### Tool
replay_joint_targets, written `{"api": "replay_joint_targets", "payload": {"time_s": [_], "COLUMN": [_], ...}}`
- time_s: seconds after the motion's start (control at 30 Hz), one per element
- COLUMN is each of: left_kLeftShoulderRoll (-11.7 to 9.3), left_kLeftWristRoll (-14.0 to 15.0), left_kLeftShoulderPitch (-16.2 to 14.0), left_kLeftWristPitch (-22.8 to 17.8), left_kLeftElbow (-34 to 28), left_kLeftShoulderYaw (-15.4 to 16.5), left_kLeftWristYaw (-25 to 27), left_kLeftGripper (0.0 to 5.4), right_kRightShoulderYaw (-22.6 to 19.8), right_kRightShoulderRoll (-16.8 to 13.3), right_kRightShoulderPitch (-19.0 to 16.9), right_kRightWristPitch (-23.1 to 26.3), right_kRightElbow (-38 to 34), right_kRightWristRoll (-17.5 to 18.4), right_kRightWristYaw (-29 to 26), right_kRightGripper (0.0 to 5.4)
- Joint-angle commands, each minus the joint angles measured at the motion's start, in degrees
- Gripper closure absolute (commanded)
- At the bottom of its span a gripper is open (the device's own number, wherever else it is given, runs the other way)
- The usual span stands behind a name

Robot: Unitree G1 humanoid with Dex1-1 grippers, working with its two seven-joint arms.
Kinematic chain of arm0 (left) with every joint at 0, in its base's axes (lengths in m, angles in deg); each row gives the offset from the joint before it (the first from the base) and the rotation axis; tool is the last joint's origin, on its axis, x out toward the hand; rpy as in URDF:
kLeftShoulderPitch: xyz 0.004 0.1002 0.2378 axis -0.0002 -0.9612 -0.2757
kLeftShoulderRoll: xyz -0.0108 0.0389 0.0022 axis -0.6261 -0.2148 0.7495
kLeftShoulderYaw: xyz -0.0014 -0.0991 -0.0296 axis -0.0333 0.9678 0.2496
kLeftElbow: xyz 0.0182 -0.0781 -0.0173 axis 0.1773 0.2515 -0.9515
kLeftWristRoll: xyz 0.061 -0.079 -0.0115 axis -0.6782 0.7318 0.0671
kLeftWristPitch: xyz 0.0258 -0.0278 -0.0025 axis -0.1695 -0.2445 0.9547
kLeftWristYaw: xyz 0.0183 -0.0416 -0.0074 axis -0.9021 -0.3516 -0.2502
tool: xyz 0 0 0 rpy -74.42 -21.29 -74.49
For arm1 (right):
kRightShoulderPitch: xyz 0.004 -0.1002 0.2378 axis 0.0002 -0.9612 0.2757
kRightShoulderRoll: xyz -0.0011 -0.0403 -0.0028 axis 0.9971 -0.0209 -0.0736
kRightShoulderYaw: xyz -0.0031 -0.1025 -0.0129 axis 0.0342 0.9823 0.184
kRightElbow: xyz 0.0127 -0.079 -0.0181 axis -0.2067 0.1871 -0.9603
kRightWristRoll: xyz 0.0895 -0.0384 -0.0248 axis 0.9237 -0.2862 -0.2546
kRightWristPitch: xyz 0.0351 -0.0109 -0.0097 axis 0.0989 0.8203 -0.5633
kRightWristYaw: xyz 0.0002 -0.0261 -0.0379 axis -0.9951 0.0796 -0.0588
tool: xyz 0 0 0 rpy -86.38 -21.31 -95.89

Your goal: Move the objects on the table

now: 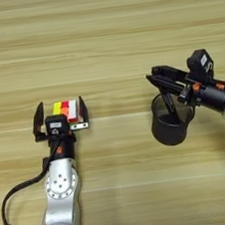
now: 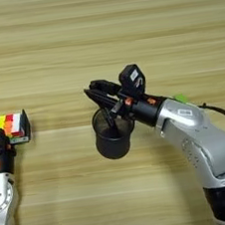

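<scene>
Both of my eyes look down steeply from my head onto the bench (image 1: 102, 35), close enough that its planks fill each view. The left eye reaches further left and shows my whole left arm, while the right eye reaches further right and shows my right arm. They share the middle, with the pen cup (image 2: 112, 138) and the puzzle cube (image 1: 67, 110).

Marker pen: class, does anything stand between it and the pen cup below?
Nothing visible does. The marker pen hangs from the right gripper with its lower end already inside the open pen cup. The cube sits far off, between the left gripper's fingers.
</scene>
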Motion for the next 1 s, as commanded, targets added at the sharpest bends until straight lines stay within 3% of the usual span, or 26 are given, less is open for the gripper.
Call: {"api": "replay_joint_targets", "payload": {"time_s": [0.03, 0.47, 0.67, 1.0], "left_kLeftShoulderRoll": [0.02, -0.09, -0.11, -0.11], "left_kLeftWristRoll": [-0.87, -0.76, -0.76, -0.76], "left_kLeftShoulderPitch": [0.36, 0.25, 0.07, -0.11], "left_kLeftWristPitch": [-0.81, -0.81, -0.80, -0.86], "left_kLeftElbow": [0.26, 0.15, -0.06, -0.37], "left_kLeftShoulderYaw": [-0.20, -0.15, -0.14, -0.19], "left_kLeftWristYaw": [-0.35, -0.22, -0.21, -0.16], "left_kLeftGripper": [0.00, 0.00, 0.00, 0.00], "right_kRightShoulderYaw": [-3.24, -14.27, -17.00, -16.71], "right_kRightShoulderRoll": [-0.89, -4.93, -6.01, -6.10], "right_kRightShoulderPitch": [2.77, 5.56, 3.17, -1.70], "right_kRightWristPitch": [0.51, 0.76, 0.84, -0.12], "right_kRightElbow": [-2.02, -5.22, -4.06, 3.22], "right_kRightWristRoll": [2.23, 9.00, 9.95, 8.18], "right_kRightWristYaw": [1.12, 4.35, 5.56, 4.88], "right_kRightGripper": [4.23, 4.23, 4.23, 4.23]}}
